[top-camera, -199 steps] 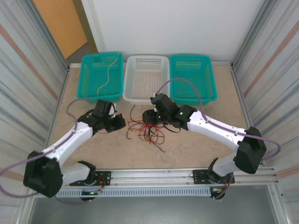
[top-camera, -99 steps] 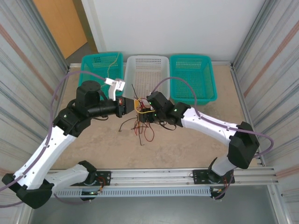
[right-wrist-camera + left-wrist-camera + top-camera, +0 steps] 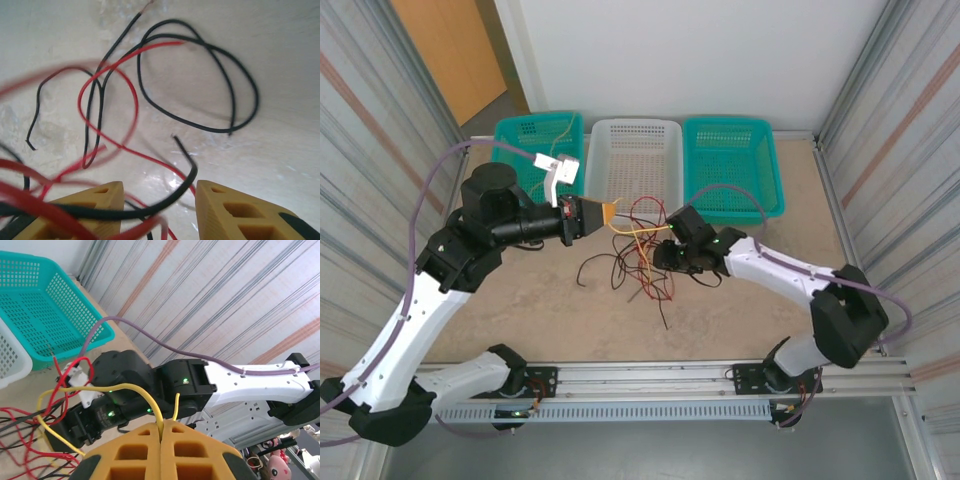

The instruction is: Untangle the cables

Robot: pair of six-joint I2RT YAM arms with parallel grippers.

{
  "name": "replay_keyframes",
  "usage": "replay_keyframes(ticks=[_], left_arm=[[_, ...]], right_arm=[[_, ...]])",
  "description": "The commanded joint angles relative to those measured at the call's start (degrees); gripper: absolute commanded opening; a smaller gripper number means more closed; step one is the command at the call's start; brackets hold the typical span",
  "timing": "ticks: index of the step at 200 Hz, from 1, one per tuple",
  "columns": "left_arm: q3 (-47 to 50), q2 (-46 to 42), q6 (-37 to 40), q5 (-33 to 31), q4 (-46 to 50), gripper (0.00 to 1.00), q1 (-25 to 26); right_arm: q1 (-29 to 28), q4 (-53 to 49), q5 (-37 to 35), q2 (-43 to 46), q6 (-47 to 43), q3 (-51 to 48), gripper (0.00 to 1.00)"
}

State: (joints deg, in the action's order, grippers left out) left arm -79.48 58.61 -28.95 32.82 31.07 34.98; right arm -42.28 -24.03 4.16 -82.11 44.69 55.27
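My left gripper (image 3: 607,213) is raised above the table and shut on a yellow cable (image 3: 638,233). In the left wrist view this yellow cable (image 3: 122,387) comes out from between the closed orange fingertips (image 3: 150,432) and loops toward the right arm. Red and black cables (image 3: 642,268) lie tangled on the table below it. My right gripper (image 3: 662,256) sits low at the tangle's right side. In the right wrist view it (image 3: 159,200) is open, with a black cable (image 3: 190,172) crossing loosely between the fingers above red cable loops (image 3: 107,107).
Three baskets stand along the back: a teal one (image 3: 516,135) holding another yellow cable (image 3: 556,150), a white one (image 3: 636,138), and a teal one (image 3: 735,140). Corrugated walls close in both sides. Bare table lies left and right of the tangle.
My left gripper has risen with the yellow cable, stretching it out of the pile. The right gripper has shifted right and lower, and the red and black cables have spread over the table.
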Motion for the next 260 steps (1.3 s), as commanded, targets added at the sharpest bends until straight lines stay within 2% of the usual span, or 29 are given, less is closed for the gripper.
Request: replay_keyframes(ticks=[1,33,81,137,164,185,214,260], left_arm=[[-1.5,0.6,0.1,2.1,-2.1,0.00,-0.3],[-0.4,1.2,-0.1,2.8,-3.3,0.00,-0.6],[0.0,1.8,0.1,3.6,-3.5,0.00,-0.7],[-0.3,2.4,0.9,3.7,-3.1,0.00,-1.1],[1.0,2.6,0.5,4.3,-3.9,0.00,-1.3],[1.5,2.9,0.0,4.9,-4.7,0.00,-1.2],[1.1,3.2,-0.1,5.4,-5.1,0.00,-1.2],[-0.4,2.9,-0.7,6.8,-5.3,0.00,-1.2]], right_arm=[[-0.4,0.8,0.2,10.6,-2.5,1.9,0.46],[-0.5,0.1,-1.3,17.6,-5.7,6.1,0.53],[-1.4,4.2,-1.3,18.2,-6.8,9.2,0.60],[-1.3,9.8,1.6,18.9,-6.1,9.7,0.53],[-1.3,9.7,1.0,21.8,-6.1,7.8,0.54],[-1.3,10.9,3.8,22.6,-5.8,6.1,0.56],[-2.4,11.2,4.1,20.9,-5.8,5.7,0.59],[-2.0,11.1,3.1,13.9,-5.1,5.8,0.49]])
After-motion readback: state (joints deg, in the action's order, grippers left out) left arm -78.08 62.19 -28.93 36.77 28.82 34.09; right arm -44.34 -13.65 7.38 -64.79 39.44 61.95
